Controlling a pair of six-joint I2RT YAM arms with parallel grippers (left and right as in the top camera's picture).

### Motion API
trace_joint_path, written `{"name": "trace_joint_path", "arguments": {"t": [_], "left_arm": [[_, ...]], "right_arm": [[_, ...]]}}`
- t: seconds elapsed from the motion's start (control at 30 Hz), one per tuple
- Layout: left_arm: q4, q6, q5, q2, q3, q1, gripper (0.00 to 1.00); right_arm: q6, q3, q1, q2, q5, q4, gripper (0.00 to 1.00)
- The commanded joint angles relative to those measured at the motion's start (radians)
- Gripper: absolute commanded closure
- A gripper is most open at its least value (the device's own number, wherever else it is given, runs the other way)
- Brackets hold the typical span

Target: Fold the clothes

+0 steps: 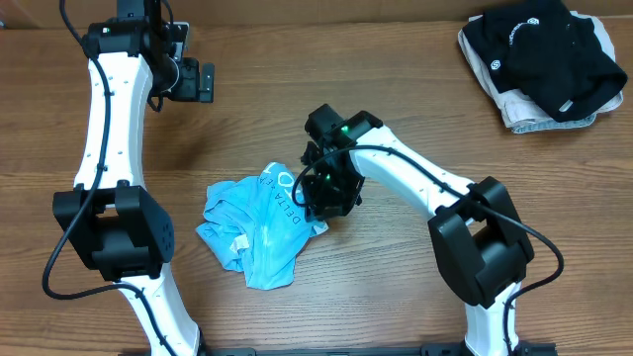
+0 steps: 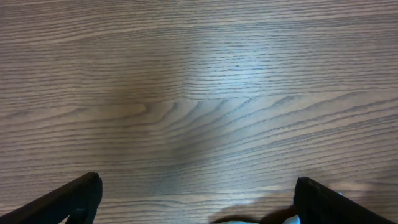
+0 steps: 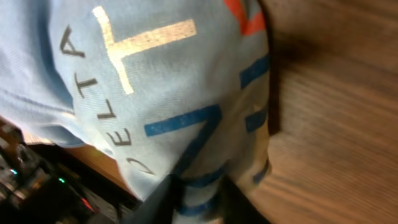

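The clothes are a light sky-blue T-shirt lying crumpled on the wooden table, left of centre. My right gripper is down at the shirt's right edge. In the right wrist view the printed fabric, with white, dark and orange-red letters, covers the left and middle of the frame, and a fold of it lies between the two dark fingers of the right gripper. My left gripper hovers at the back left, well away from the shirt. In its own view the left gripper is wide open over bare wood with nothing between its fingers.
A black garment with white round logos lies on a white/beige folded garment at the back right corner. The right arm's base link stands at the front right and the left arm's at the front left.
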Motion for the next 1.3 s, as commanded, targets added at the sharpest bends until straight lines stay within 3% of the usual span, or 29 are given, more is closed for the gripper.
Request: {"name": "trace_joint_path", "arguments": {"t": [0.0,0.03,0.27,0.5,0.63,0.67,0.77,0.87,1.0,1.07,1.27], "left_arm": [[0.000,-0.006,-0.014,0.014,0.012,0.002,0.00],[0.000,-0.006,-0.014,0.014,0.012,0.002,0.00],[0.004,-0.006,-0.014,0.014,0.012,0.002,0.00],[0.010,-0.006,-0.014,0.014,0.012,0.002,0.00],[0.023,-0.007,-0.002,0.014,0.012,0.002,0.00],[0.025,-0.007,0.007,0.014,0.012,0.002,0.00],[0.027,-0.007,0.016,0.014,0.012,0.002,0.00],[0.026,-0.007,0.016,0.014,0.012,0.002,0.00],[0.026,-0.007,0.016,0.014,0.012,0.002,0.00],[0.027,-0.007,0.016,0.014,0.012,0.002,0.00],[0.027,-0.006,0.015,0.014,0.012,0.002,0.00]], "right_arm": [[-0.002,-0.006,0.010,0.008,0.003,0.000,0.91],[-0.002,-0.006,0.009,0.008,0.010,0.000,0.96],[-0.013,0.005,-0.114,0.008,0.137,-0.019,0.96],[-0.161,0.088,-0.407,0.008,0.167,0.037,0.96],[-0.168,0.161,-0.548,0.008,0.233,0.119,0.96],[-0.167,0.184,-0.581,0.008,0.230,0.141,0.87],[-0.167,0.274,-0.654,0.008,0.166,0.148,0.38],[-0.153,0.391,-0.692,0.008,0.086,0.067,0.21],[-0.048,0.556,-0.699,-0.002,0.063,-0.122,0.10],[0.076,0.586,-0.684,-0.016,0.104,-0.211,0.02],[0.340,0.564,-0.579,-0.030,0.308,-0.362,0.00]]}}
